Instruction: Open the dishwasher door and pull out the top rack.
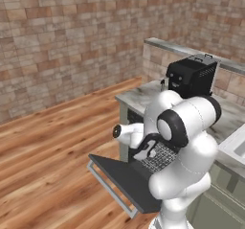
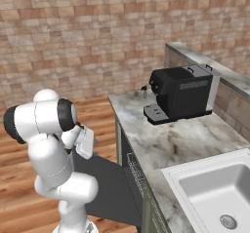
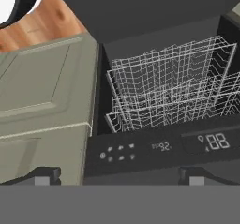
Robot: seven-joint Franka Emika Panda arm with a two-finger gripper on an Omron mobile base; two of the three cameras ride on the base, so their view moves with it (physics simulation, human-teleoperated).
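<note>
Fingers released on gripper [image 3: 119,176] above the lowered dishwasher door [image 1: 122,177], top rack [image 3: 171,73] seemingly still inside beyond it.

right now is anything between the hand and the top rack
Nothing visible. The dishwasher door is folded down flat, and the hand view looks straight past the control strip into the cavity at the top rack. The open hand faces it with no object between.

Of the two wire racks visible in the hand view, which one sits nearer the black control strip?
The lower wire rack, just past the control strip. The other rack shows beyond it, nearer the dark cavity.
</note>
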